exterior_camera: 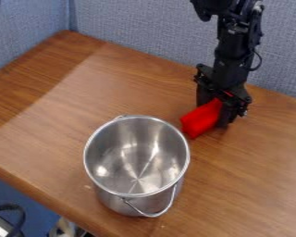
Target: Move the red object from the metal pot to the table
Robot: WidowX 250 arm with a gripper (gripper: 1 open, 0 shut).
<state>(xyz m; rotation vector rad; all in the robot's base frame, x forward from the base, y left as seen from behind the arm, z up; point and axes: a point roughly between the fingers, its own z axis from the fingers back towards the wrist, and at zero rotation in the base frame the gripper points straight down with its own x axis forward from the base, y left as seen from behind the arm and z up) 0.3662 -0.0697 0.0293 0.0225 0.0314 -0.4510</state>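
The red object [200, 121] lies on the table [64, 88], just behind and to the right of the metal pot [111, 198]. It is outside the pot and apart from its rim. My gripper [222, 107] points straight down over the block's far end, with its black fingers shut on that end, which they hide. The pot stands upright near the table's front edge. Its inside is empty and its wire handle hangs down at the front.
A blue-grey wall panel stands behind the table. The table's front and left edges run close to the pot. Bare wood lies to the left and behind the pot.
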